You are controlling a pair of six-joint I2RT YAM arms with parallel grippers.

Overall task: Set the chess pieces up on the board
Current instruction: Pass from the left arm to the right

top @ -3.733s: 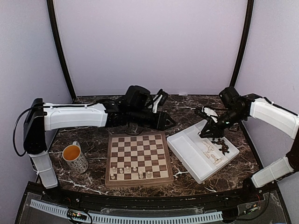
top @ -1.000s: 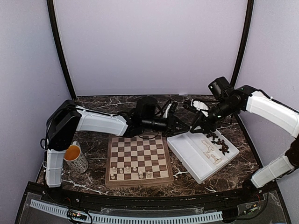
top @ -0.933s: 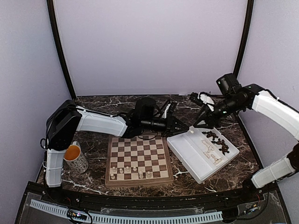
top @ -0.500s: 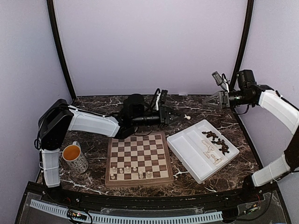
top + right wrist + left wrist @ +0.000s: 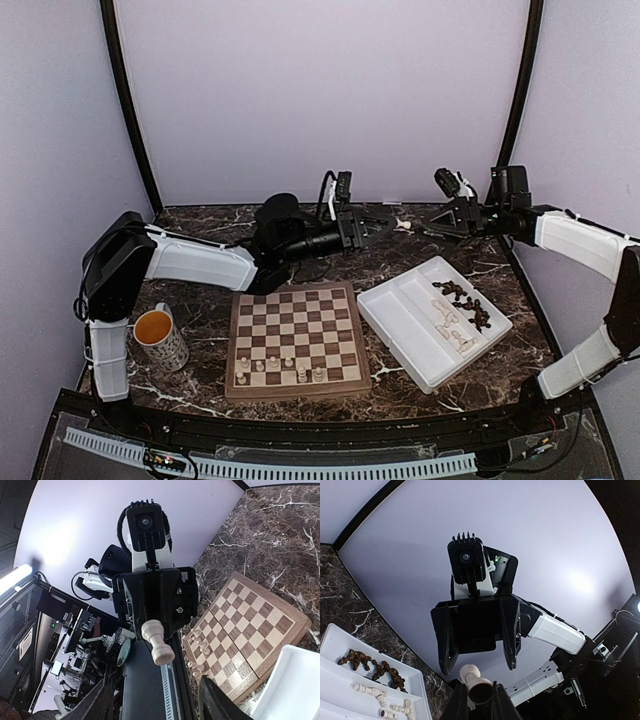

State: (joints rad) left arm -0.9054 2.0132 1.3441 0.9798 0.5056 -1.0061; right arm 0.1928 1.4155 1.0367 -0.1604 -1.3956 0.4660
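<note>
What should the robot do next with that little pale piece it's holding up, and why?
Probably hand it over to the right fingers: the left fingers pinch the cream piece in mid-air, and the right fingers stand open and apart from it.

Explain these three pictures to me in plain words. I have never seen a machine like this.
This is a robot with two white arms, a left arm and a right arm, bolted at a dark marble table. The wide picture comes from a fixed camera above and behind them. The other two come from a camera on each wrist, and here each one looks across at the other arm.

On the table are a square wooden chessboard with a few pale cream pieces near its front edge, a white plastic tray holding loose dark brown and cream pieces, and a patterned mug.

At the back, the left end effector is shut on one cream chess piece. The right end effector faces it, open and empty.
</note>
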